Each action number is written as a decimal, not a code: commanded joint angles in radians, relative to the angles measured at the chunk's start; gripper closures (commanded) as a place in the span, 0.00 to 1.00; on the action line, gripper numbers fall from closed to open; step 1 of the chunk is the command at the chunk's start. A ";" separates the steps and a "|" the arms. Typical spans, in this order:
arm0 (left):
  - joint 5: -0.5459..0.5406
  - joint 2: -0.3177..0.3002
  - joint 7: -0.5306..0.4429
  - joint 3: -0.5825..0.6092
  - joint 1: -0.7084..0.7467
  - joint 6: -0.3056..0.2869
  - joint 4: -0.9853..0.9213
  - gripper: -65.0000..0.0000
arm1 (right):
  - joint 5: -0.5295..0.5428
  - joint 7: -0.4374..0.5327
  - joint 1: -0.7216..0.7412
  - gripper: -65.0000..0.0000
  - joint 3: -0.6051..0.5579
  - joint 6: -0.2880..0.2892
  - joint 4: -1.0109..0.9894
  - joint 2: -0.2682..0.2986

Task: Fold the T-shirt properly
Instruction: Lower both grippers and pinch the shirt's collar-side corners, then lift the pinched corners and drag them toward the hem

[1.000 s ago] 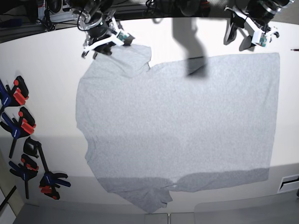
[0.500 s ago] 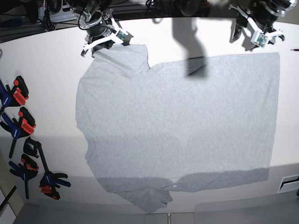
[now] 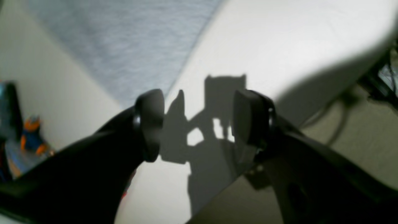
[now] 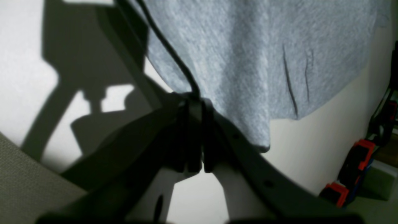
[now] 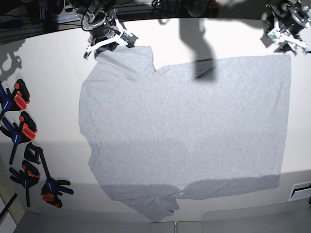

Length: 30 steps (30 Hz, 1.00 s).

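T-shirt (image 5: 184, 128) spread flat, plain side up, mid surface (image 5: 43, 63); no fold made yet. Right claw (image 4: 195, 137) closed, pinching sleeve edge at far left. Left claw (image 3: 197, 124) open, empty, just beyond far right hem corner. All folding remains.

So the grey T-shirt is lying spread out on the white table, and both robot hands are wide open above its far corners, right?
Not quite. Only the left hand is open, over bare white table by the hem corner. The right wrist view shows the right hand shut at the edge of the T-shirt's sleeve. The shirt does lie spread out.
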 commanded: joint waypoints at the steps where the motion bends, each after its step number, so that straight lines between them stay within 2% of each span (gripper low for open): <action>1: 0.010 -0.013 -0.015 0.014 -0.019 0.017 -0.007 0.51 | 0.027 -0.048 -0.016 1.00 -0.001 0.013 -0.018 0.011; 5: 0.102 -0.003 0.003 0.115 -0.118 0.125 -0.086 0.51 | 0.027 -0.049 -0.016 1.00 -0.001 -0.034 -0.018 0.011; 7: 0.139 -0.003 0.044 0.156 -0.170 0.132 -0.125 0.51 | 0.027 -0.050 -0.016 1.00 -0.001 -0.037 -0.018 0.011; 12: 0.145 -0.004 0.134 0.230 -0.254 0.129 -0.227 0.52 | 0.026 -0.069 -0.016 1.00 -0.001 -0.037 -0.018 0.011; 16: 0.186 -0.003 0.105 0.267 -0.285 0.130 -0.307 0.67 | 0.026 -0.083 -0.016 1.00 -0.001 -0.036 -0.018 0.011; 20: 0.186 -0.004 0.122 0.271 -0.278 0.133 -0.333 1.00 | 0.026 -0.084 -0.016 1.00 -0.001 -0.036 -0.017 0.011; 26: 0.186 -0.003 0.166 0.271 -0.275 0.134 -0.303 1.00 | 0.027 -0.102 -0.016 1.00 -0.001 -0.040 -0.005 0.011; 30: 0.186 -0.003 0.165 0.270 -0.275 0.134 -0.245 1.00 | 0.026 -0.105 -0.016 1.00 -0.001 -0.083 0.042 0.011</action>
